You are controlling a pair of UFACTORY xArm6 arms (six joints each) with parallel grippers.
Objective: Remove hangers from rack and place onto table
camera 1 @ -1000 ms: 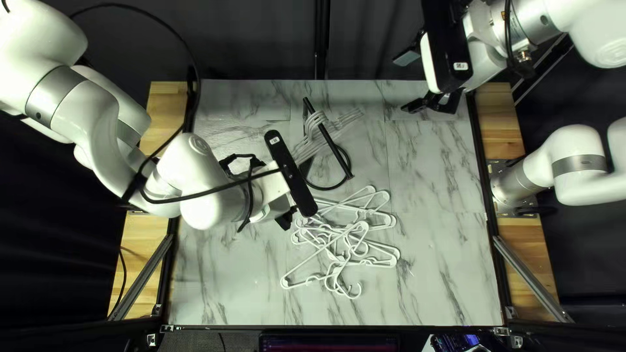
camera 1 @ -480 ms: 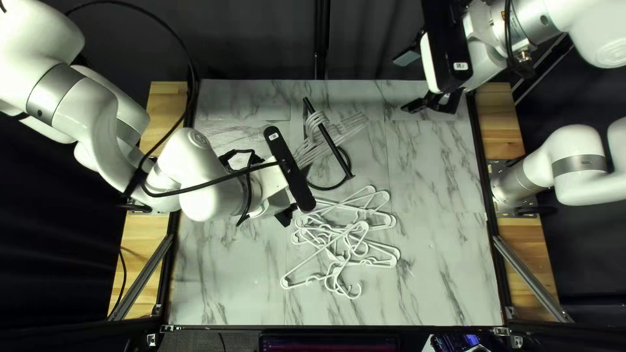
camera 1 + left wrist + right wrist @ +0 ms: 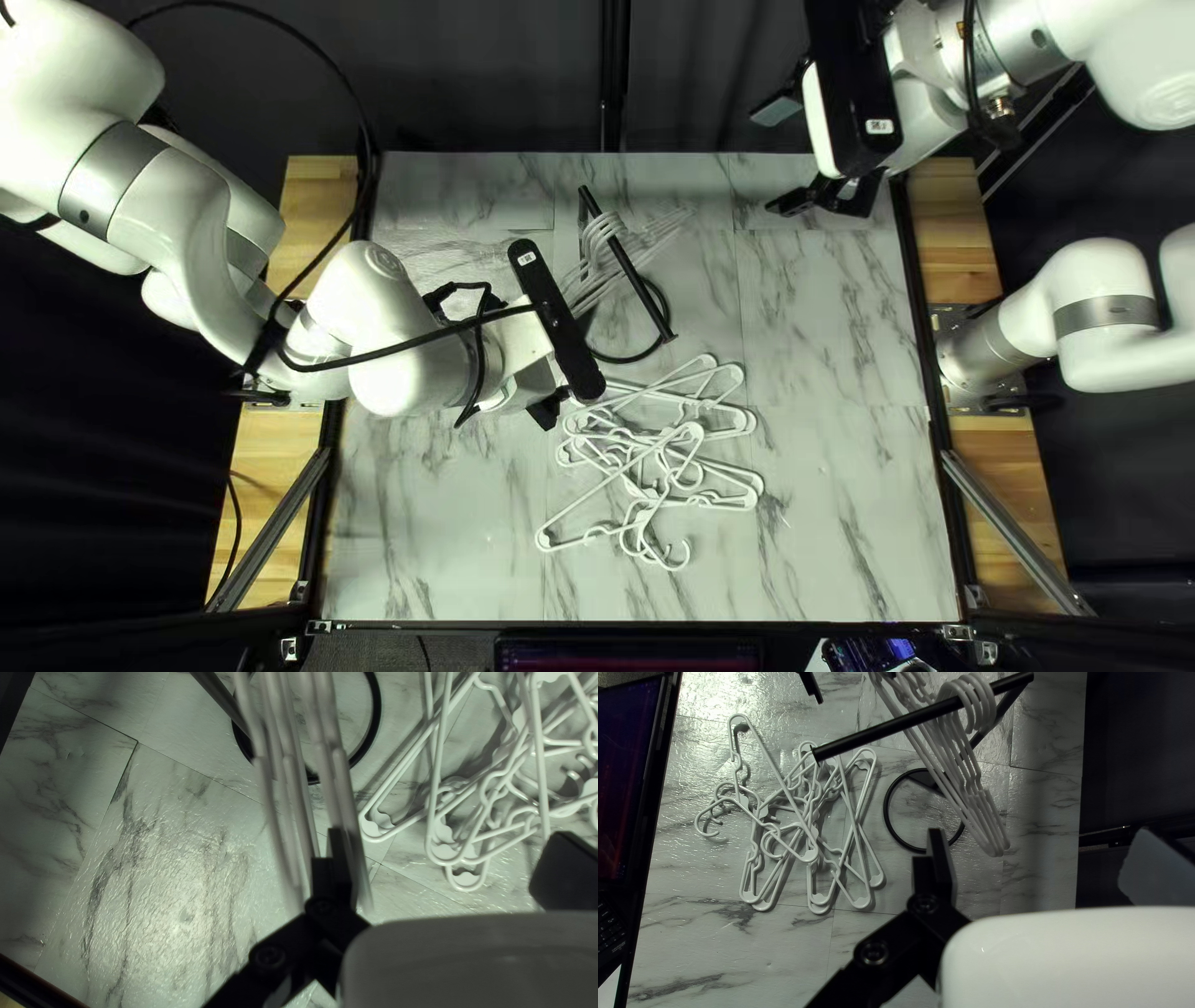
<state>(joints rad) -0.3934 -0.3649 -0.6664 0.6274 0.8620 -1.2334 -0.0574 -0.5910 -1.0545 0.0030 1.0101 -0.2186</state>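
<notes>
The top left view slants down from the surface's (image 3: 847, 523) near edge toward the far; closer wrist views share its lower-centre hangers (image 3: 598, 492).

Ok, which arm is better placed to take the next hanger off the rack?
Left, I'd judge: the left gripper is open, with one finger close beside the hanging hangers. The right gripper is also open but hovers farther from the rack.

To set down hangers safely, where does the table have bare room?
The table is bare between the loose pile and my right arm's base, and between pile and near-left corner. Crowded: the rack, its hanging hangers, my left end effector.
</notes>
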